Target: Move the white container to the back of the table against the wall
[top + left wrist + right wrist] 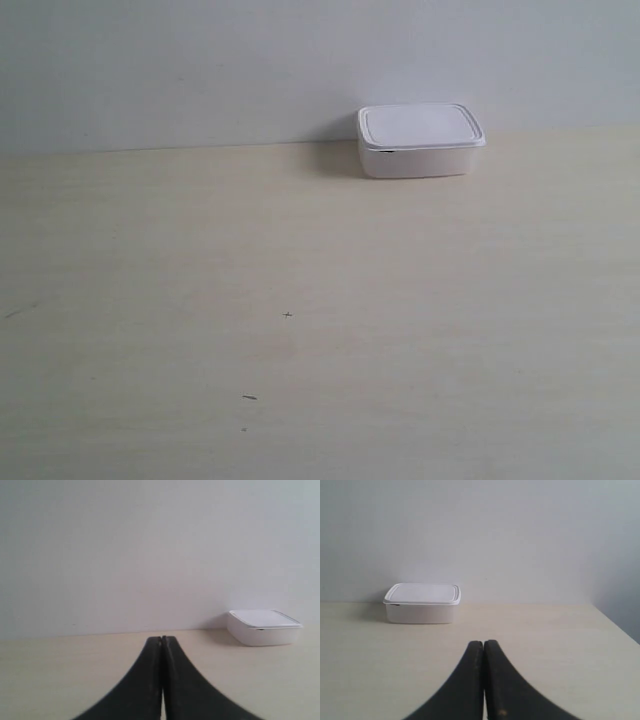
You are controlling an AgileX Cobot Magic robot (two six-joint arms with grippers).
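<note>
Spread wide from the exterior view's left: pale worktop (180,260), with a few dark specks (249,397) toward the near side. Sat right of centre at the worktop's far edge: the container (420,140), lid on, close at the wall (200,60); could not tell whether touching. Hung clenched on nothing, well apart from the container: left tool (162,639) and right tool (483,643).

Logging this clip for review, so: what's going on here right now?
Nothing is being handled. The white container sits at the back of the table, seemingly against the wall. The left gripper and the right gripper are both shut on nothing, apart from the container. The move looks done.
</note>
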